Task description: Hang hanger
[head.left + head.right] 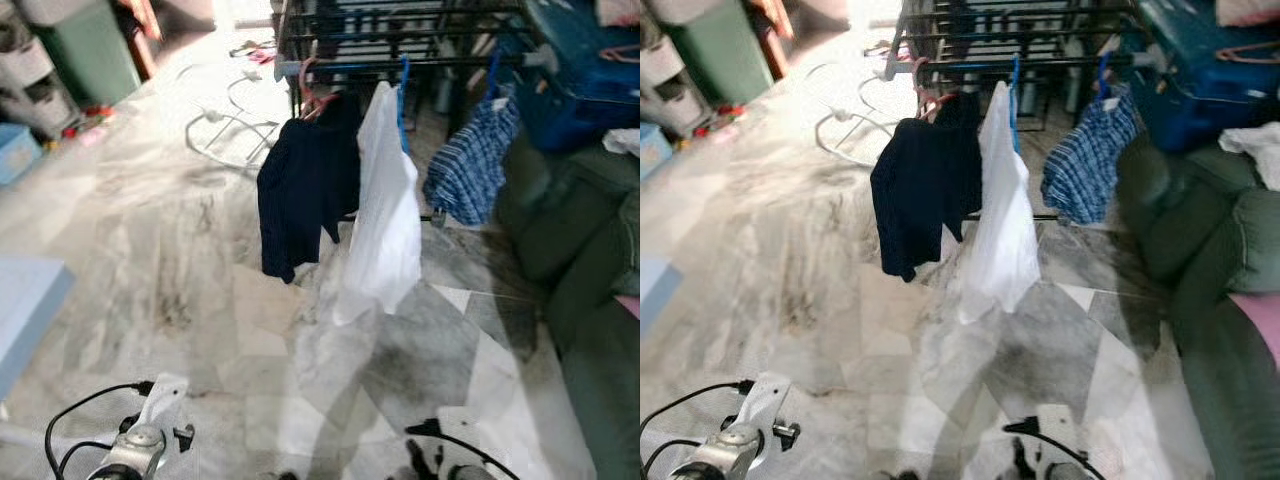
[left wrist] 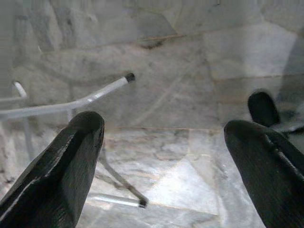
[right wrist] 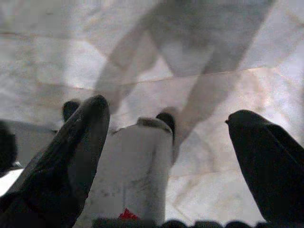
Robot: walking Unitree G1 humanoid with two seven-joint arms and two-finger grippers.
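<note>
Left gripper (image 2: 161,156): fingers spread wide, holding nothing, pointing at the marble floor (image 1: 180,270) at about 7 o'clock, beside the robot.
Right gripper (image 3: 166,156): also wide apart and empty, low at about 5 o'clock.
Rack (image 1: 400,40): black drying rack at 12 o'clock, well ahead.
Hangers: a pink hanger (image 1: 312,95) carries a dark garment (image 1: 300,190); a blue hanger (image 1: 403,100) carries a white shirt (image 1: 385,220); a plaid cloth (image 1: 470,165) hangs at 1 o'clock.
Judgement: hanging looks complete; stay clear of the garments and the sofa (image 1: 590,300) at 3 o'clock.
</note>
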